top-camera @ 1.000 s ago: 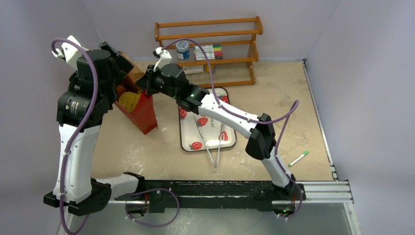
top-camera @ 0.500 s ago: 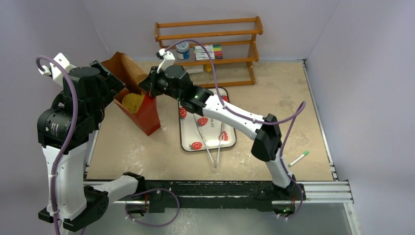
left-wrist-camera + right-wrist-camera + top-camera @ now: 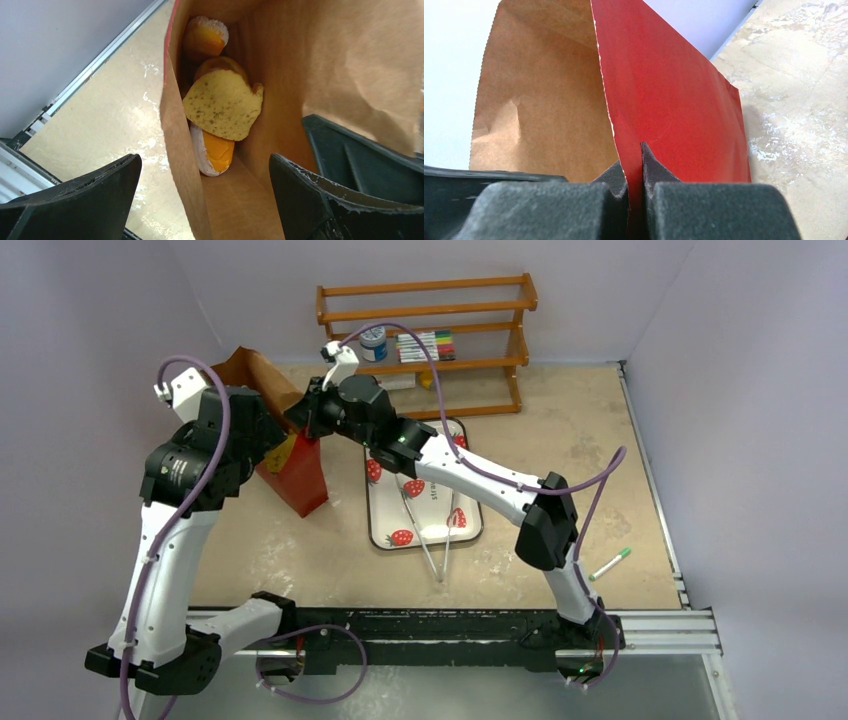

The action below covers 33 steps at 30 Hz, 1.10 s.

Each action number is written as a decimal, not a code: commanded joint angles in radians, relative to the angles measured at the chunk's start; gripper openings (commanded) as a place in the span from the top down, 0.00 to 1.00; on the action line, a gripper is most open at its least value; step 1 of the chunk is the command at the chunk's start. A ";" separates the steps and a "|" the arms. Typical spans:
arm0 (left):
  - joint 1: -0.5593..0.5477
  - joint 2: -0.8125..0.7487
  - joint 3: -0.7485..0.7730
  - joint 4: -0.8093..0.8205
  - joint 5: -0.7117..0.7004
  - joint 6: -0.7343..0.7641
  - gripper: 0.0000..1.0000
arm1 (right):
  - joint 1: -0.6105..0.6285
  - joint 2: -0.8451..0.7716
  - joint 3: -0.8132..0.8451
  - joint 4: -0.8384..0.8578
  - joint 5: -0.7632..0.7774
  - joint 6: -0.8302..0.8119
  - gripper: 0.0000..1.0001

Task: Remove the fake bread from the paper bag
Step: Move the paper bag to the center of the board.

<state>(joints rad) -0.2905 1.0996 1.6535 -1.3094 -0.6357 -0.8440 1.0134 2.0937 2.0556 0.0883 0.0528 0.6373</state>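
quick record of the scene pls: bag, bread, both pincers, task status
bag: paper bag, red outside, brown inside, standing on the table, mouth open
contents: fake bread, several pieces, a flat slice on top
left pincer: open, empty, over the bag's mouth
right pincer: shut on the bag's wall at its rim
task status: no bread seen outside the bag yet

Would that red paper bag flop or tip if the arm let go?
Probably floppy: the paper bag has a thin, creased wall, pinched in the right end effector. Tall and narrow, it could tip, though the fake bread inside may steady it.
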 commanded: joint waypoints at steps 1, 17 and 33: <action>-0.004 -0.020 -0.067 0.086 -0.036 0.032 0.00 | -0.002 -0.089 -0.007 0.092 -0.036 0.004 1.00; -0.002 -0.010 -0.139 0.154 -0.158 0.139 0.44 | -0.003 -0.132 -0.091 0.088 -0.030 -0.007 1.00; 0.004 -0.036 -0.192 0.228 -0.304 0.224 0.30 | -0.003 -0.130 -0.085 0.039 -0.039 -0.008 1.00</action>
<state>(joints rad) -0.2905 1.0908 1.4986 -1.1461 -0.8799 -0.6605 1.0134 2.0277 1.9572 0.1040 0.0269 0.6373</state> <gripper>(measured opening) 0.728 0.005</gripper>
